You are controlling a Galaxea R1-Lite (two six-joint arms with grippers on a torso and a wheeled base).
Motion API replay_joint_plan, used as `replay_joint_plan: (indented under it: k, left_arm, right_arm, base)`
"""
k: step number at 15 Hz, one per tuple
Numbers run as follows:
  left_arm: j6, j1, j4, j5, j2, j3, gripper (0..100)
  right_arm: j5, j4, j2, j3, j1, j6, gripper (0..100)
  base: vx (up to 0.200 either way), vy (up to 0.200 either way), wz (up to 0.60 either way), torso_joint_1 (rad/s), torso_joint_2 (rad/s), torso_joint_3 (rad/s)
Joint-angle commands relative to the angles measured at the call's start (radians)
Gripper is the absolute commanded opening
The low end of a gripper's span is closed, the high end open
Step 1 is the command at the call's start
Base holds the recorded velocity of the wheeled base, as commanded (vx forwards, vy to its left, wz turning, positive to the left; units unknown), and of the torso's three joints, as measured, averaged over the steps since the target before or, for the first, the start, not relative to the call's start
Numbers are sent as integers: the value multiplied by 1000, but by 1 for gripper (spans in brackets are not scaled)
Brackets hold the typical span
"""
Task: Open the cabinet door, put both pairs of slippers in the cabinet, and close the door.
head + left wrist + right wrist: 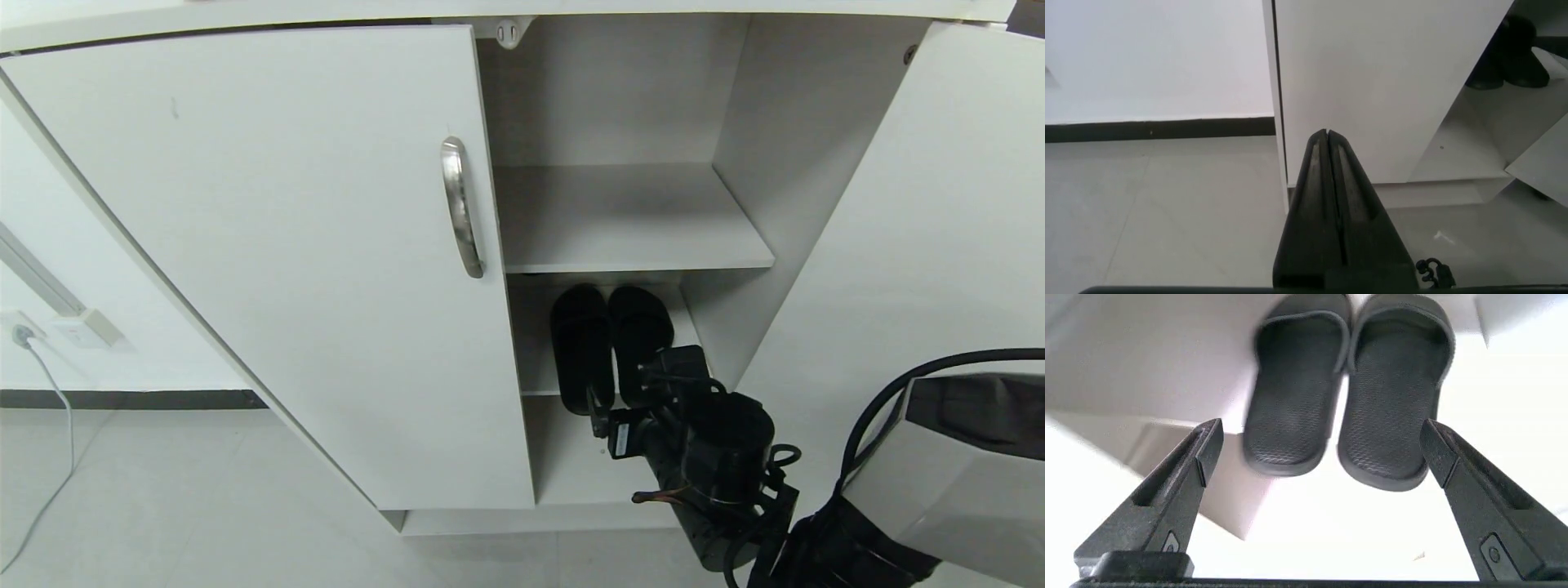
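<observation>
R claw point(627, 394) point(1320, 429) released, fingers spread wide, just in front of cabinet point(739, 122) opening.
Black slippers point(608, 343) point(1347, 384), one pair, sit side by side on the cabinet's lower shelf point(535, 384), under upper shelf point(629, 216), heels overhanging its front edge toward R claw, not gripped. Right door point(898, 245) open; left door point(286, 245) w/ metal handle point(461, 208) shut. L claw point(1327, 135) clenched, low over floor point(1167, 204) outside the cabinet's base.
</observation>
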Motion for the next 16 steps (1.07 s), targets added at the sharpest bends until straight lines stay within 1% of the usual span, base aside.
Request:
replay_joint_plan:
  k: [1, 7, 16]
  left_arm:
    - [0, 0, 1, 0, 1, 2, 0]
    - [0, 1, -1, 0, 1, 0, 0]
    - [6, 1, -1, 3, 1, 2, 0]
  right_arm:
    - [0, -2, -23, 17, 12, -9, 100]
    - [-3, -2, -16, 19, 29, -23, 100]
    - [-1, -1, -13, 19, 20, -23, 100]
  base:
    - [-200, 0, 0, 2, 12, 2]
    - [-200, 0, 0, 6, 2, 0]
    - [0, 0, 0, 0, 0, 0]
